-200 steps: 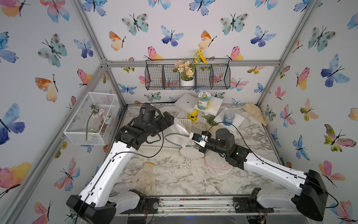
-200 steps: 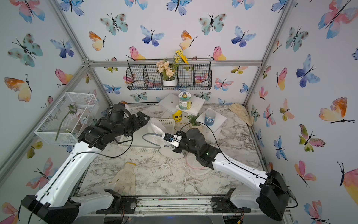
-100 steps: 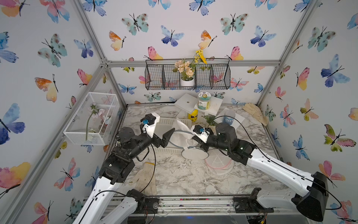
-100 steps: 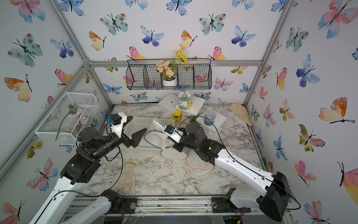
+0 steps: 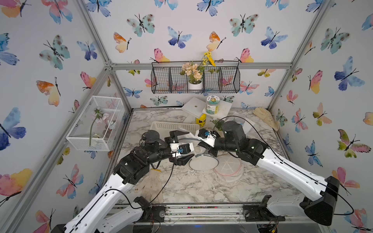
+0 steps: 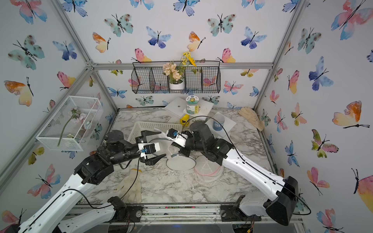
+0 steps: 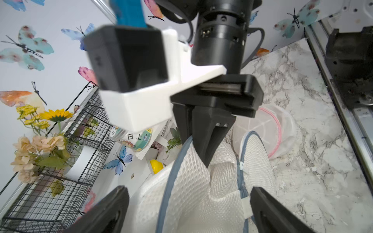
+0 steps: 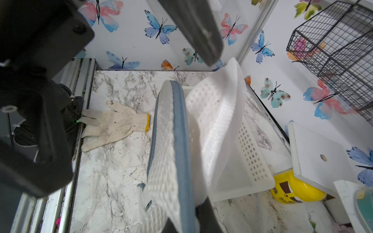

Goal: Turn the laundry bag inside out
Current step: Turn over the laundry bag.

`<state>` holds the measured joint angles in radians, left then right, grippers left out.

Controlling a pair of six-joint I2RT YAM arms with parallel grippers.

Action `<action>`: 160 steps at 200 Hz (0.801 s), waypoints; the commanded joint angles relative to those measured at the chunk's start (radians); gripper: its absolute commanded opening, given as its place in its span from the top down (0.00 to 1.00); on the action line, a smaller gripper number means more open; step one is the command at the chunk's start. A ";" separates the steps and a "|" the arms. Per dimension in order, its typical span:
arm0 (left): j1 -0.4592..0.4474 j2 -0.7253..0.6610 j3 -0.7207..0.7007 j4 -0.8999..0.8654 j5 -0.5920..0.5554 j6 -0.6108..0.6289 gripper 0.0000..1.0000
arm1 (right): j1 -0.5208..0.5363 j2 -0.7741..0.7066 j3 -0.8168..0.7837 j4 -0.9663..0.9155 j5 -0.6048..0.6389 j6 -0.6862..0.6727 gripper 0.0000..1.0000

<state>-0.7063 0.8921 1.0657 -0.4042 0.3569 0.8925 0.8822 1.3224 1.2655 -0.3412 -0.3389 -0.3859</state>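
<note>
The laundry bag is white mesh with a blue-grey trim and lies mid-table in both top views, also. My right gripper is shut on its raised rim; the left wrist view shows those black fingers pinching the trim and mesh. In the right wrist view the bag stands up from the right gripper. My left gripper is open wide, with its fingers on either side of the lifted mesh, not touching it.
A white work glove lies at the front left. A white perforated basket stands behind the bag, and a pink-rimmed mesh bag lies beside it. A yellow bottle, a jar and another glove are at the back.
My left arm has swung its open gripper in around the bag. The right gripper stays shut on the rim, shifted slightly back.
</note>
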 commanded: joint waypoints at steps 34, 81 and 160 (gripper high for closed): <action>-0.077 0.000 -0.091 0.213 -0.254 0.226 0.01 | -0.005 0.020 0.069 -0.128 -0.115 -0.045 0.97; -0.077 0.026 -0.089 0.202 -0.234 0.240 0.25 | -0.005 0.006 0.054 -0.145 -0.088 -0.139 0.97; -0.074 0.101 -0.022 0.071 -0.222 0.181 0.44 | -0.005 -0.006 0.034 -0.120 -0.022 -0.296 0.97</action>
<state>-0.7803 0.9745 1.0042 -0.2787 0.1455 1.1103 0.8772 1.3357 1.3067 -0.4789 -0.3927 -0.5968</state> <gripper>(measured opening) 0.568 0.068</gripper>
